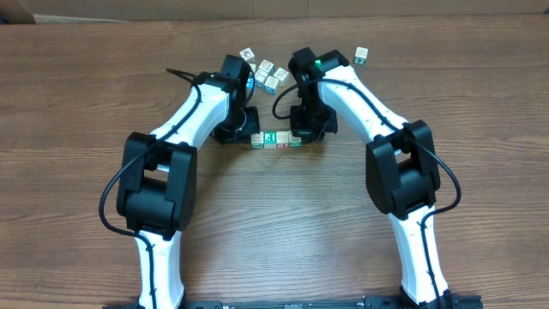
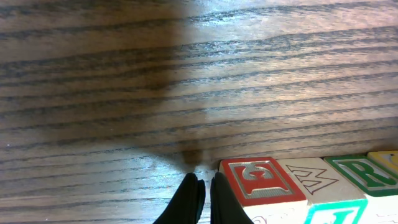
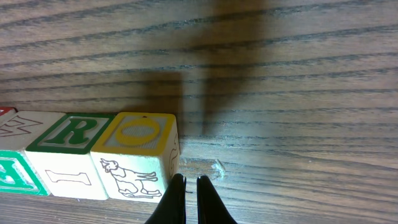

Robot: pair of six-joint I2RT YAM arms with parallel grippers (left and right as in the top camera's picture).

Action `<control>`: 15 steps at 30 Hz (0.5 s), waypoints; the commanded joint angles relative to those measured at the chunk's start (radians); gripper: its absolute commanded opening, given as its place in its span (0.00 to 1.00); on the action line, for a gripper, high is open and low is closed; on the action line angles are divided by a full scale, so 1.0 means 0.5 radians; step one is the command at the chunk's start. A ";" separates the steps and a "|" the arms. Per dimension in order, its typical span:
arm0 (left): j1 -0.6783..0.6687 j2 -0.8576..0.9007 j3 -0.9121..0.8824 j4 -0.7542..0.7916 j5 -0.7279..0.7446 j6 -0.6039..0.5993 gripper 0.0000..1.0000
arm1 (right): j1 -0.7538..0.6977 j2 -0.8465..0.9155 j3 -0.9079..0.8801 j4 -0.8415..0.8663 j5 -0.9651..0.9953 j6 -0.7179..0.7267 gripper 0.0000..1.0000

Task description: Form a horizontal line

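The row of four letter cubes [image 1: 276,139] lies straight, edge to edge, on the wood counter [image 1: 274,223] between the two arms, and from the left arm's side it shows a red C [image 2: 255,179], an outlined M [image 2: 311,177], a green R [image 3: 69,132] and a yellow O [image 3: 140,138]. The left fingers [image 2: 191,198] are pressed together just beside the C end, and the right fingers [image 3: 176,199] are likewise together beside the O end (whether either touches its cube I cannot tell). A loose clump of cubes [image 1: 264,73] lies farther back.
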 commanded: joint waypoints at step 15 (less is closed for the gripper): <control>-0.008 0.025 -0.021 -0.002 -0.014 0.031 0.05 | 0.011 -0.040 -0.007 0.005 0.014 0.008 0.04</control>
